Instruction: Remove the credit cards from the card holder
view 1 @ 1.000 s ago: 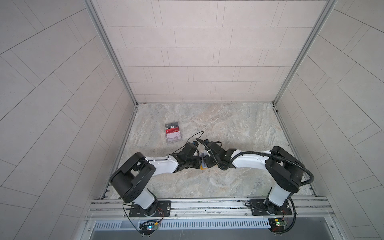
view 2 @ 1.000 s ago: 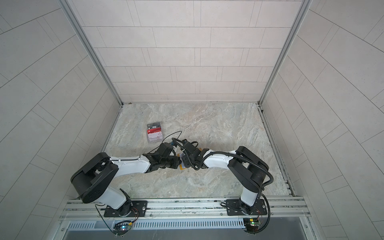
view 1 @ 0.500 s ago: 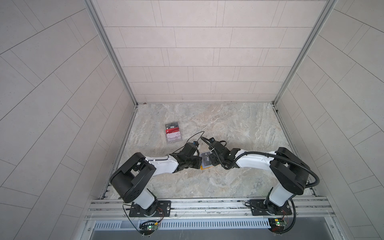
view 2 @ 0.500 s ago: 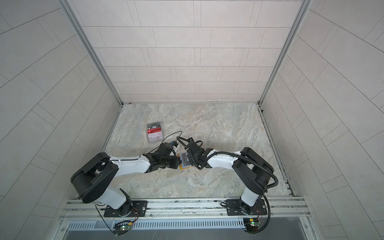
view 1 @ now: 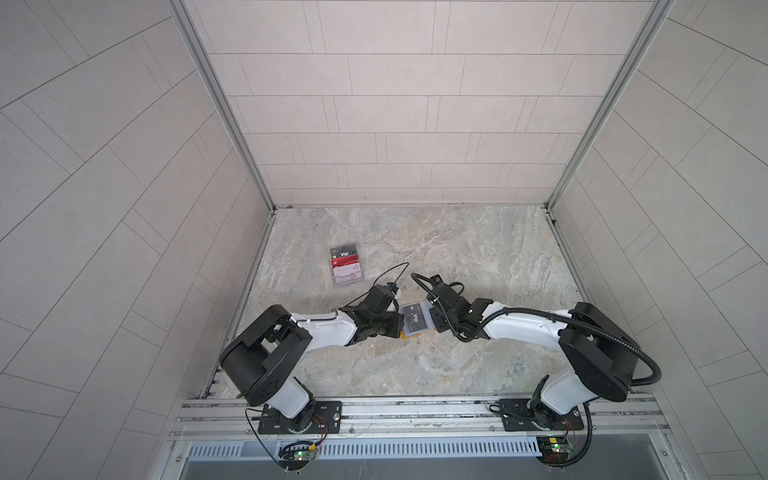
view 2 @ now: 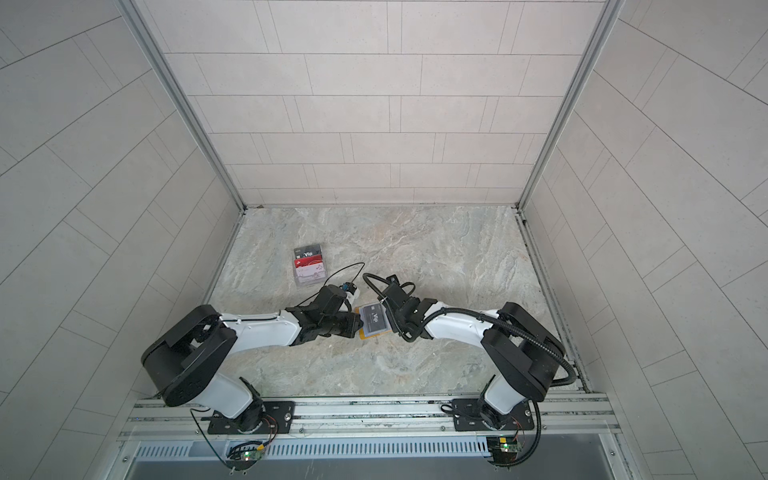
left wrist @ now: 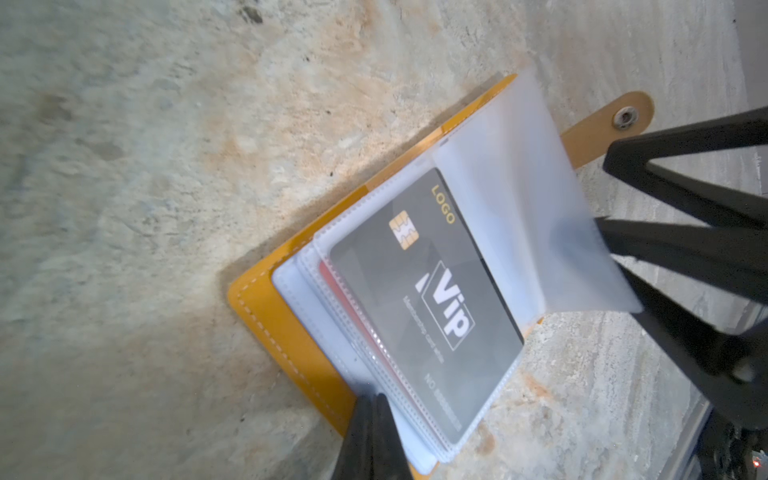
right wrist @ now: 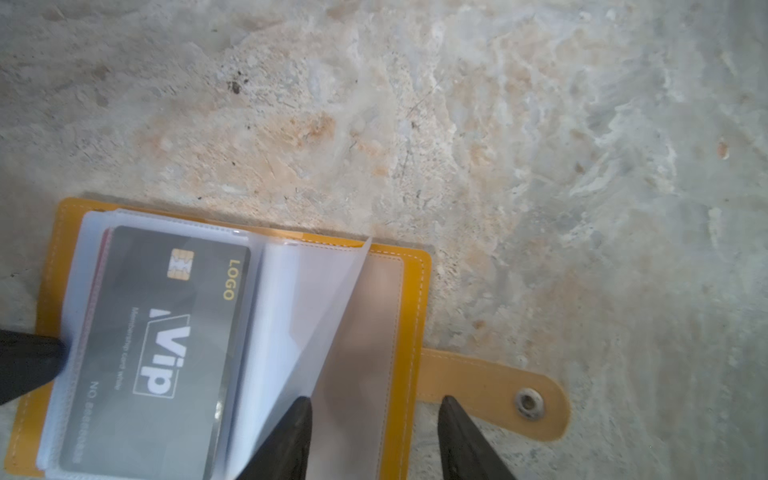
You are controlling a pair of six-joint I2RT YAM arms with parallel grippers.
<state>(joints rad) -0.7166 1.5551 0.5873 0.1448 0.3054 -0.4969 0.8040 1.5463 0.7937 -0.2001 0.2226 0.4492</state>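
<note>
Left wrist view, Ben: why is the left hand (left wrist: 370,411) parked on the card holder (left wrist: 257,307) like that?

It works as a clamp, Ana. Its fingers are clenched tight together. The tips press on the near edge of the mustard cover and its sleeves, so the booklet lies open and flat on the counter (left wrist: 166,166) and should not slide when a card gets tugged. Whether a sleeve edge is nipped between the tips, I cannot tell; that corner is blurred.

And the right hand (right wrist: 376,401)?

Released, jaws apart, gripping nothing. In the right wrist view one finger is tucked against the lifted clear sleeve (right wrist: 316,307), propping that page up, and the other sits by the snap tab (right wrist: 490,386). The propping bares the page beneath, where the dark grey "Vip" card (right wrist: 162,345) lies in its pocket. The left wrist view also shows the edge of a red card (left wrist: 332,286) peeking out behind it.

So where does the task stand?

Early, I judge, since both those cards are in the holder. A clear stand (view 1: 345,266) showing three cards sits well apart, toward the back. The next move calls for the right hand to pinch the dark card's free edge and draw it along the pocket.
</note>
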